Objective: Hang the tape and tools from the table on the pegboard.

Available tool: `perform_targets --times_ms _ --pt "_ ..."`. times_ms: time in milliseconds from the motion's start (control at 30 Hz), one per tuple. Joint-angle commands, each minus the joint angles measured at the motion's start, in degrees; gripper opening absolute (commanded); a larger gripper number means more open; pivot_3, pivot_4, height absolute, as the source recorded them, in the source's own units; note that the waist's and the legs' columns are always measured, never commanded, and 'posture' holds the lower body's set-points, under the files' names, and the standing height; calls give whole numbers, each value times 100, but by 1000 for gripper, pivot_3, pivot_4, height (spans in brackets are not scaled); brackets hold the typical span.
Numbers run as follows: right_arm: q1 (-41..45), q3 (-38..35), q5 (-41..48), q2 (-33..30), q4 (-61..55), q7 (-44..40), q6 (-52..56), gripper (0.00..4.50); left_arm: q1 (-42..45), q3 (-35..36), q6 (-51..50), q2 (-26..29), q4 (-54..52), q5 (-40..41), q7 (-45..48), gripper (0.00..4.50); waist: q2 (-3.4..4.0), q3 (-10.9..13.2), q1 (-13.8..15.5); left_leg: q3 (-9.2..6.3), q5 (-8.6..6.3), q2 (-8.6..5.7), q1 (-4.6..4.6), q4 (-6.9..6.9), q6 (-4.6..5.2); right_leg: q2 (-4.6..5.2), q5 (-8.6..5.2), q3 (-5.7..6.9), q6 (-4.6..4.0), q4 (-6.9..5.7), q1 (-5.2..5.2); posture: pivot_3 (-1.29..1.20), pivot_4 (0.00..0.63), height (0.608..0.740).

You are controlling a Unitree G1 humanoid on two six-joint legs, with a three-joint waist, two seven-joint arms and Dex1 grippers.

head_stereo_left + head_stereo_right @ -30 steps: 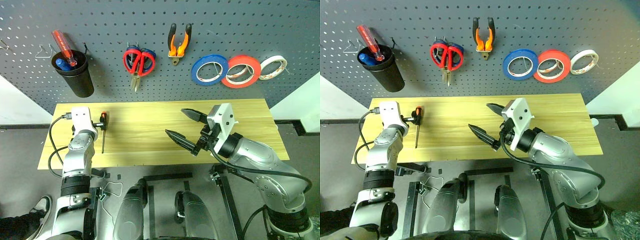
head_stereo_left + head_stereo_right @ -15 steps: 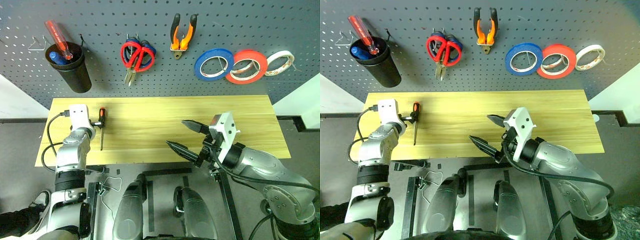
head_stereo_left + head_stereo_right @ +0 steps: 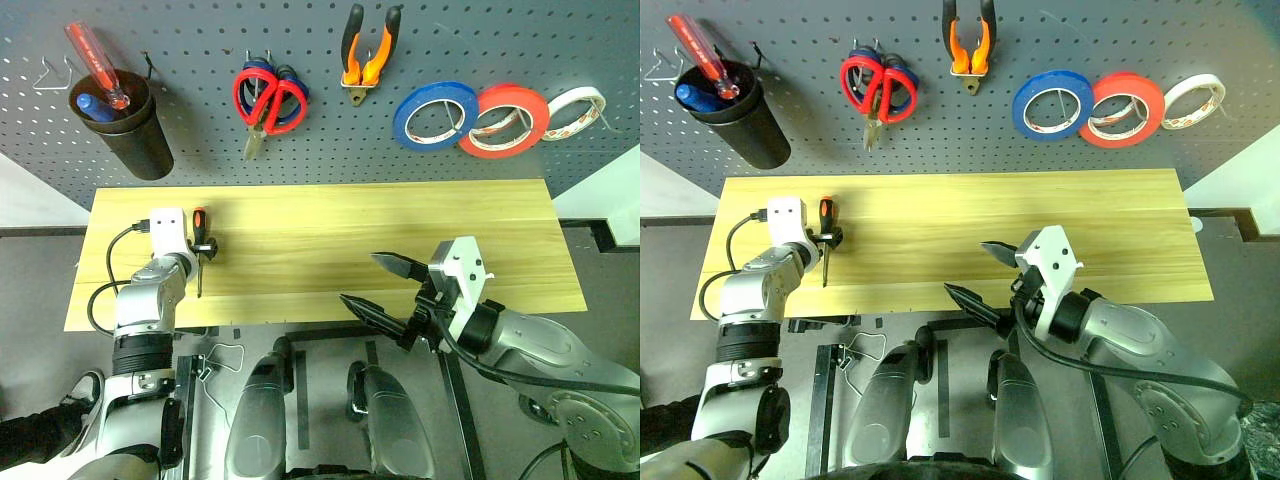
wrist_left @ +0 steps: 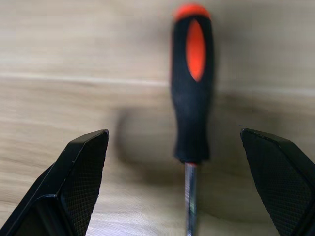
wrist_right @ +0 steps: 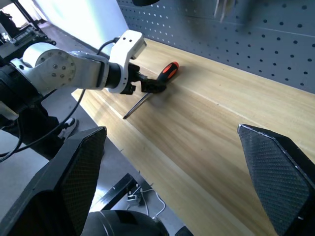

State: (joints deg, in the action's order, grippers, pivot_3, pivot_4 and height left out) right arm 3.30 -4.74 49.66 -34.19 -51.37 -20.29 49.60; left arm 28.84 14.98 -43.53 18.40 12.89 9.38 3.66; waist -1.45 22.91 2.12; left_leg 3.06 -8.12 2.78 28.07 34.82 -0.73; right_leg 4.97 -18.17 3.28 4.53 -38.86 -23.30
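A small screwdriver [image 3: 200, 232] with an orange-and-black handle lies on the light wood table [image 3: 300, 240] near its left end. My left gripper [image 3: 206, 248] is open, its fingers [image 4: 83, 172] on either side of the handle's lower end [image 4: 191, 123] without touching it. Over the table's front edge my right gripper [image 3: 362, 280] is open and holds nothing. On the dark pegboard [image 3: 200, 160] hang the red-handled scissors [image 3: 275, 100], the pliers [image 3: 367, 55] and the blue tape [image 3: 435, 113].
A red-orange roll [image 3: 503, 118] and a white roll [image 3: 575, 108] hang right of the blue tape. A black cup [image 3: 135, 135] on the board's left holds a red-handled screwdriver [image 3: 90, 55]. Blue scissor handles show behind the red ones. A metal frame stands below the table's front edge.
The camera has tipped down, shifting the whole picture. My right gripper has sunk a little near the front edge, still open. My left gripper has come down to the screwdriver, tipped a little further down.
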Motion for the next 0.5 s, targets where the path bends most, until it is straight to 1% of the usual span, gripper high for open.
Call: perform_targets --times_ms 33,433,467,500 --pt "-125 -133 221 -97 -323 82 -35 4500 -47 -20 -51 11 -111 20 38 4472 0 1 0 0 0 0 8 1 0 0 0 1 1 0 -7 -24 458 714" --pt "-319 -171 517 -282 -447 353 -88 4500 114 -122 -39 -16 44 -14 105 4472 1 5 -2 0 0 -2 15 -5 0 0 0 3 3 12 -12 -36 457 714" --pt "-331 -156 516 -287 -449 369 -101 4500 136 -121 -3 -6 82 -24 110 4108 1 5 -2 0 0 -2 16 -6 0 0 0 3 4 14 -12 -35 459 714" --pt "-336 -145 516 -292 -448 380 -111 4500 154 -115 13 0 108 -29 108 3912 1 5 -2 0 0 -2 16 -6 0 0 0 3 4 14 -12 -35 459 714"
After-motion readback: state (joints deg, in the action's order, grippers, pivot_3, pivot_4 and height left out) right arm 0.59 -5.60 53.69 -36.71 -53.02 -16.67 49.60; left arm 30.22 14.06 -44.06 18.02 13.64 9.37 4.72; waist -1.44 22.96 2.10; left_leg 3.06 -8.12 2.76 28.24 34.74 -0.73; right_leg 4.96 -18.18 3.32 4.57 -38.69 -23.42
